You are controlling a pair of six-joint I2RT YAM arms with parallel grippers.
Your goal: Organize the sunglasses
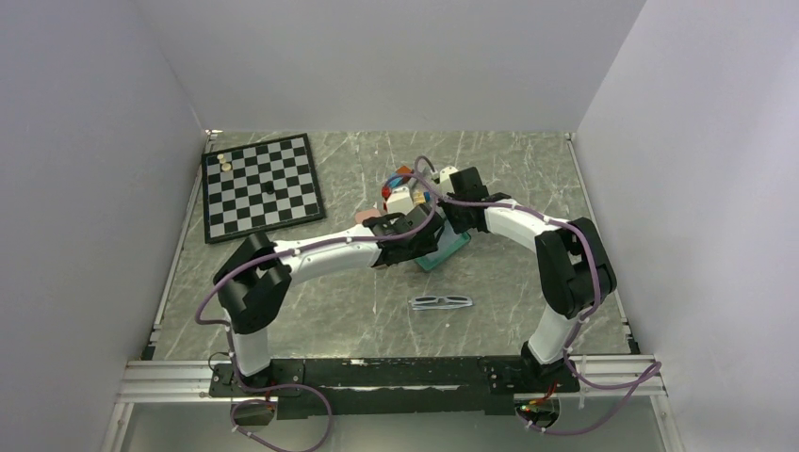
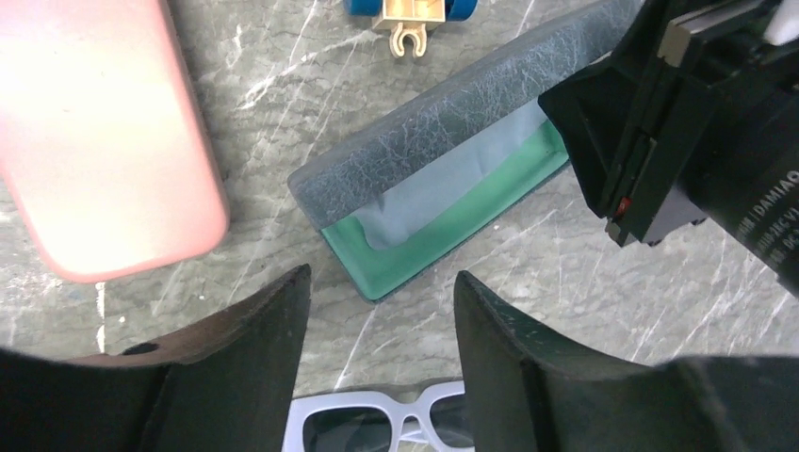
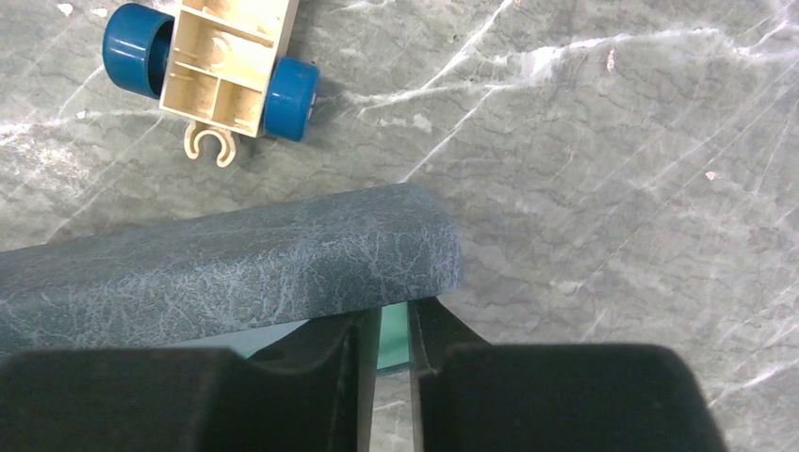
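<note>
— One pair of sunglasses (image 1: pixel 441 302) is all I get from overhead: pale white-grey frame, dark lenses, lying flat on the grey marbled table (image 1: pixel 358 311). It lies nearer the arm bases than both grippers and well apart from them. What do the wrists add?

— The left wrist catches that pair (image 2: pixel 377 422) at its bottom edge, cut off there and partly behind the left gripper (image 2: pixel 382 282). That gripper's fingers stand spread with nothing between them. The same view shows the slate-blue oblong case (image 2: pixel 443 122) open: lid tilted up on the far side, green tray nearer. A light blue cloth (image 2: pixel 452 184) lies inside it. Overhead, the arms cover most of the case and only the green near edge and some of the cloth show.

— And the right gripper (image 3: pixel 386 315)?

— Its own camera has the fingers drawn almost together under the lid's rounded end. A sliver of green rim sits in the slit, but it is not pinched on the case. From the left wrist it is just a black block over the case's right end.

— What else is around?

— A pink oblong case (image 2: pixel 104 132), washed out by glare, lies beside the open one without touching it. A cream toy block with blue wheels (image 3: pixel 212 66) sits just past the lid. Only the overhead view shows the black-and-white chessboard (image 1: pixel 262 185), at the far left.

— Anything unclear?

— A brownish streak (image 2: pixel 212 330) runs along one finger of the left gripper; I cannot tell what it is.
</note>
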